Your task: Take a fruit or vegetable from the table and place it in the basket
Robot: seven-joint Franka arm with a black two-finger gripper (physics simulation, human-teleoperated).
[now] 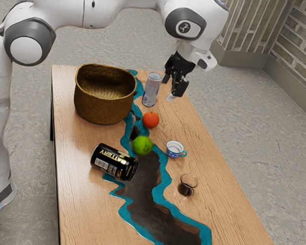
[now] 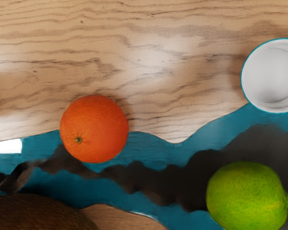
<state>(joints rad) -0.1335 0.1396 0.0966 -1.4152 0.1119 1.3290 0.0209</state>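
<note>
basket (image 1: 104, 113): ten o'clock from the orange, hours read on the exterior view; its raised rim could catch fruit we carry too low.
black can (image 1: 112, 162): on its side at eight o'clock from the lime; a knock from us could roll it.
lime (image 1: 143, 145): the other candidate, on the table (image 1: 71, 143), near the orange's six o'clock side; our brushing it could set it rolling.
orange (image 1: 151, 120): our likelier target, on the table; an off-centre squeeze could squirt it away.
silver can (image 1: 151, 90): upright at twelve o'clock from the orange; we could topple it by coming down askew.
gripper (image 1: 172, 88): wide, holding nothing, at one o'clock from the orange.
cup (image 1: 175, 149): five o'clock from the orange; a low sweep could nudge it.

left edge: near the basket's nine o'clock side; we should not push that way.
middle room: at six o'clock from the orange, a short route for us once lifted.
right edge: beyond bare wood at the orange's three o'clock, our roomiest side.
</note>
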